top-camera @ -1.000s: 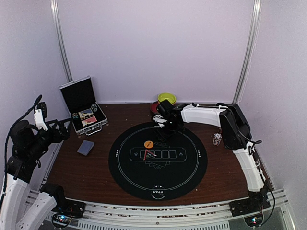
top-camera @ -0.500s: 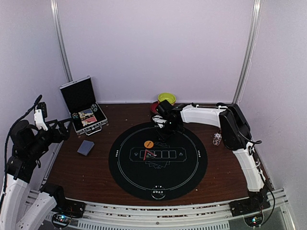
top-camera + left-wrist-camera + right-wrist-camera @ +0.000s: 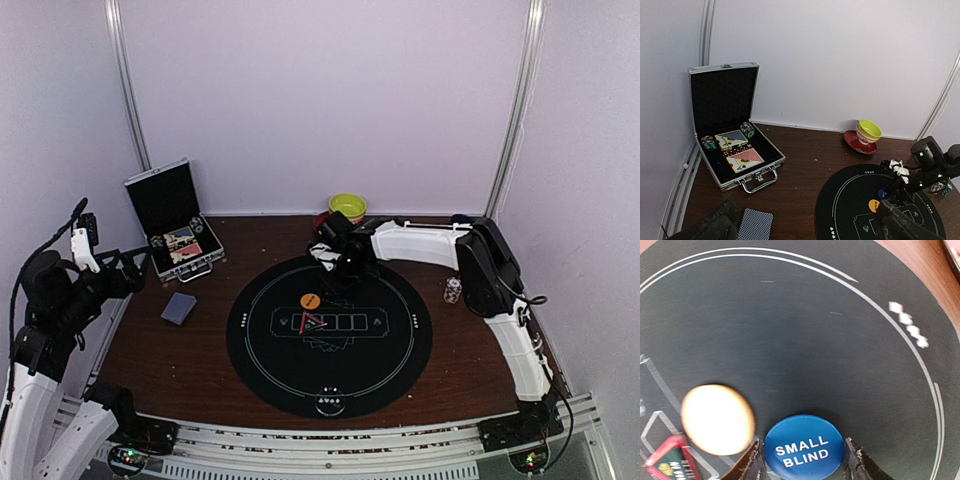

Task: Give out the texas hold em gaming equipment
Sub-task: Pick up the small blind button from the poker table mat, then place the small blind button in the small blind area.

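Right end effector [image 3: 804, 462], wrist view: the blue button disc [image 3: 804, 440] sits between my two fingers [image 3: 754, 465], one at each side of its rim. Both seem to touch it, so I read this as a grasp across the diameter. Whether it rests on the black mat [image 3: 790, 315] or is just lifted, I cannot tell

Position: far part of the mat, just beside the orange button disc [image 3: 717, 419], apparently not touching it

Handling, my judgement: light, stiff, thin plastic with a smooth rim, likely slippery. Opposite rim points are the only real hold, so I stay centred or it will squirt out sideways

Orientation: face up, flat to the mat, "SMALL BLIND" lettering rising slightly to the right. It is round, so it has no long axis

Left end effector [image 3: 807, 225]: spread wide, holding nothing, hanging back above the counter's left side near the deck of cards [image 3: 179, 307]
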`<state>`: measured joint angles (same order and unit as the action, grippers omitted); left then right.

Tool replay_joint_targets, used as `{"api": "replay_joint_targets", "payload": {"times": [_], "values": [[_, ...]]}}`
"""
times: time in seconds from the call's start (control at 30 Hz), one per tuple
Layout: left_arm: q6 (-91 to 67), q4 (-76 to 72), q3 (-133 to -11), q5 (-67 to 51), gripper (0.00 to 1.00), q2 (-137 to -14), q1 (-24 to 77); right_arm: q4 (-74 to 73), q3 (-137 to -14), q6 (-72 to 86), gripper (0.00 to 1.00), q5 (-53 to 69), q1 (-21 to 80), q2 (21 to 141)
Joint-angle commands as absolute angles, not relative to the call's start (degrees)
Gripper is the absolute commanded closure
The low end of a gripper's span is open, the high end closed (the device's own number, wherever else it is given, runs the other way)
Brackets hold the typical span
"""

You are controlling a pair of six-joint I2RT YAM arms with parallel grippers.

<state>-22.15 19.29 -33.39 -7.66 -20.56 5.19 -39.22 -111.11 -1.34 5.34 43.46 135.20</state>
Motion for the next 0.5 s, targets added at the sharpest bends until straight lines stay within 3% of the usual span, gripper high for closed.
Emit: {"api": "replay_joint_targets", "payload": {"times": [0.0,0.47], "values": [[-21.71,16.26,-32.97,-7.14,0.02,-20.00,4.62,-38.91,-110.91,-3.80,0.48,4.17,47.86,130.52],[-21.80,16.25,-33.00,-6.85,0.02,-19.95,4.59,-39.66,-122.82,-5.93,0.47,5.19,58.55,136.97]]}}
